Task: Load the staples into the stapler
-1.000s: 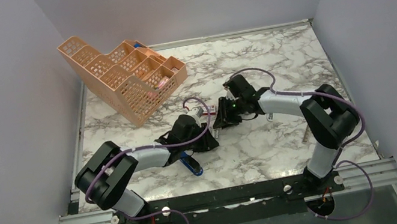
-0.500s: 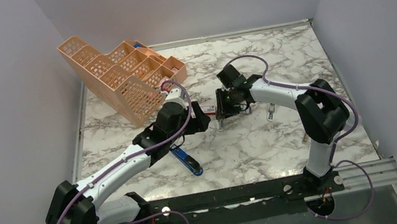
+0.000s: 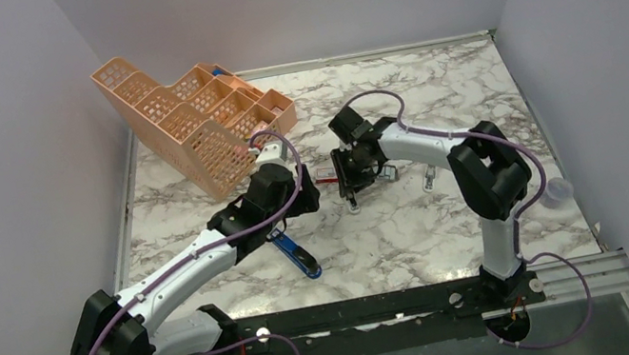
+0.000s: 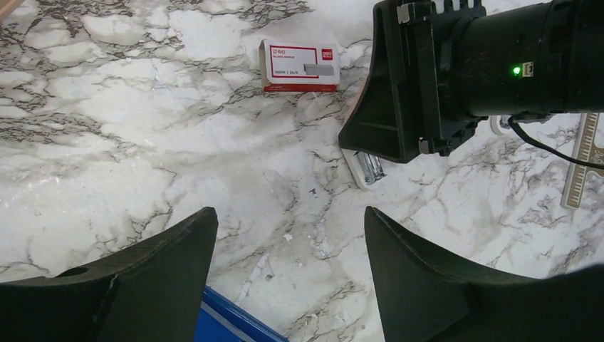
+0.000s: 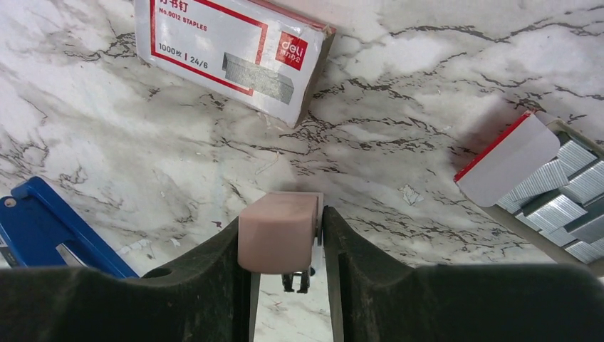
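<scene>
From above, we are seeing the stapler [image 3: 297,256] lying on the table [image 3: 431,90] beside the left arm. The left claw [image 3: 306,198] and the right claw [image 3: 352,195] are apart just beyond it, near the red-and-white box [image 3: 327,175]. The staples are showing small and silver beside the right claw.

In the left wrist view, the left claw [image 4: 288,235] is standing wide open and holding nothing, above bare marble. We are judging that it is waiting there to steady the stapler [image 4: 228,324], whose blue edge is showing close below. The staples [image 4: 368,167] are lying in a small tray, partly under the right claw.

In the right wrist view, the right claw [image 5: 281,221] is opening around a pink block [image 5: 278,231], not the staples [image 5: 566,196]. These are resting to the right, apart from the fingers, so we are thinking the loading is not yet begun.
</scene>
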You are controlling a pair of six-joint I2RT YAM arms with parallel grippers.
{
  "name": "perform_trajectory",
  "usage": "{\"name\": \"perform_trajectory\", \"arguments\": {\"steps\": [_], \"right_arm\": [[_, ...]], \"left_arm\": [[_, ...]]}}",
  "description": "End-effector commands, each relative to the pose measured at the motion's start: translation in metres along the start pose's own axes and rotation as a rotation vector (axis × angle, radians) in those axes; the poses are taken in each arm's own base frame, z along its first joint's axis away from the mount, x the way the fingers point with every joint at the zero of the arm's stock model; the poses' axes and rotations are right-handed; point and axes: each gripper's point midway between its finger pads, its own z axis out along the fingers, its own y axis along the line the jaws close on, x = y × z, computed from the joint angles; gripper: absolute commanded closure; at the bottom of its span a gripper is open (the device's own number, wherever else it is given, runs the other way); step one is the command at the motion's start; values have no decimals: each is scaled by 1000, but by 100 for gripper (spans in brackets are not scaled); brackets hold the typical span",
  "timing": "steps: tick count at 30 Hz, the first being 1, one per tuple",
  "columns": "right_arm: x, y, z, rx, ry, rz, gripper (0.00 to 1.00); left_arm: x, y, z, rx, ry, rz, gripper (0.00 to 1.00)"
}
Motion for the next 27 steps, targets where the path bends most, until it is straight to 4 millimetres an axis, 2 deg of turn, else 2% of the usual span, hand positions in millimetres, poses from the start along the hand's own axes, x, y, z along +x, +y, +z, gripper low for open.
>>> {"name": "perform_trajectory", "arguments": {"steps": [1,10,13,19,22,27], "right_arm": [[1,-7,1,56,20,-49,60],[0,1,-6,13,5,-54,50],[-3,5,-16,-2,-16,-57,47],[-7,13,-46,-48,-95,-64,42],[1,22,-59,-95,-122,-89,38],[31,58,-70,-166,-139,-198,32]], "left_arm": [[-12,7,-6,-35,-39,8,23],[-15,9,-8,-41,-42,11,23],[-18,9,-9,-43,-44,11,23],[-26,10,-14,-56,-52,1,20],[-28,17,-18,-93,-54,-17,15],[-32,36,-29,-182,-66,-44,6]]}}
